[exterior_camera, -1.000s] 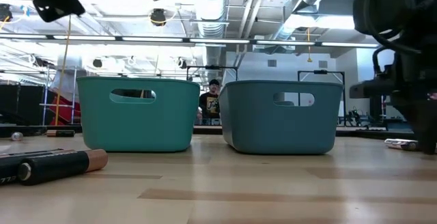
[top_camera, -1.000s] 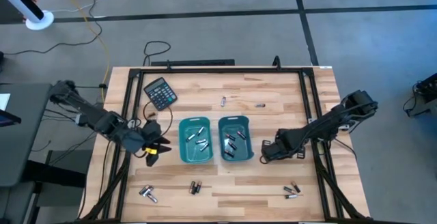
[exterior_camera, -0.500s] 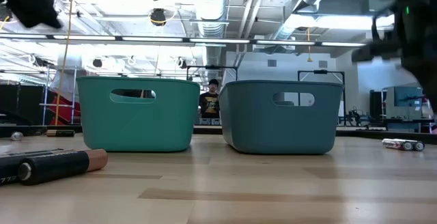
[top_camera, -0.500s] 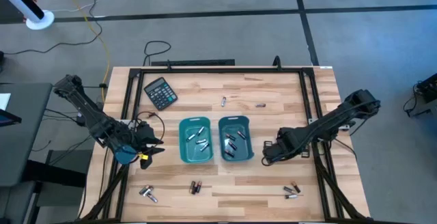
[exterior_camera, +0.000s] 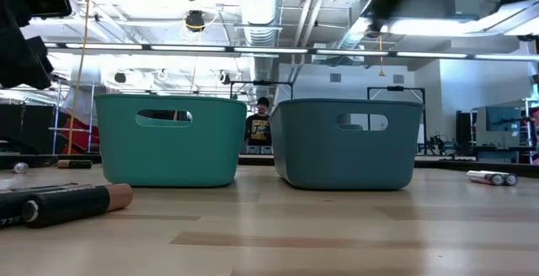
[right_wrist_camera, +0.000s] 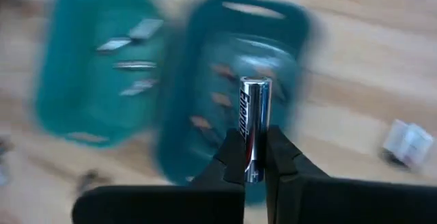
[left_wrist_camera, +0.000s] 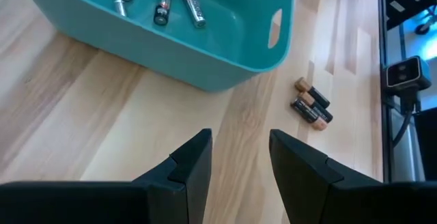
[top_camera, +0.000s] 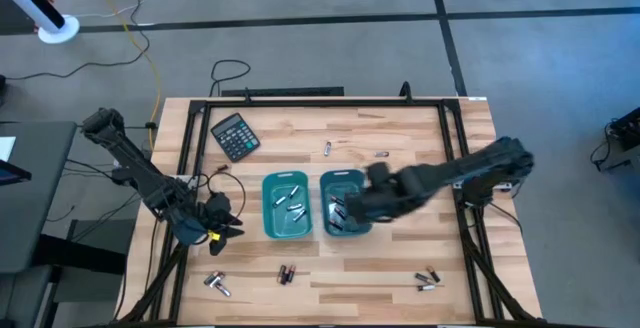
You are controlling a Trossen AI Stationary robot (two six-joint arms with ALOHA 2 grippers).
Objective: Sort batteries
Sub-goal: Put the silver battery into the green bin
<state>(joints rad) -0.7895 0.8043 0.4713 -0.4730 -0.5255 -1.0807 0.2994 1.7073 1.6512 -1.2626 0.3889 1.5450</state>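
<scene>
Two teal bins stand side by side mid-table: the left bin (top_camera: 287, 206) holds silvery batteries, the right bin (top_camera: 345, 180) dark, copper-ended ones. My right gripper (top_camera: 347, 211) hangs over the right bin, shut on a silvery battery (right_wrist_camera: 251, 118). My left gripper (left_wrist_camera: 239, 159) is open, above bare wood left of the left bin (left_wrist_camera: 205, 53). Three dark batteries (left_wrist_camera: 313, 104) lie on their sides beyond it. Other loose batteries lie at the far side (top_camera: 327, 148) and near edge (top_camera: 428, 279). My right gripper pinches the silvery battery by its lower end (right_wrist_camera: 250, 164) between the two fingers. The battery lies along the fingers and sticks out past their tips. It is lifted clear, above the right bin (right_wrist_camera: 239, 80).
A black calculator (top_camera: 235, 135) lies at the far left of the table. More batteries rest near the front edge (top_camera: 217, 283), (top_camera: 287, 274); one dark cell lies close to the low camera (exterior_camera: 67, 203). A black frame rims the table (top_camera: 320, 103). A person stands far behind the bins (exterior_camera: 257, 124).
My right gripper has swung from the table's right part toward the left, ending over the right bin with the silvery battery in its fingers. My left gripper has shifted a little toward the near edge, staying left of the bins.
</scene>
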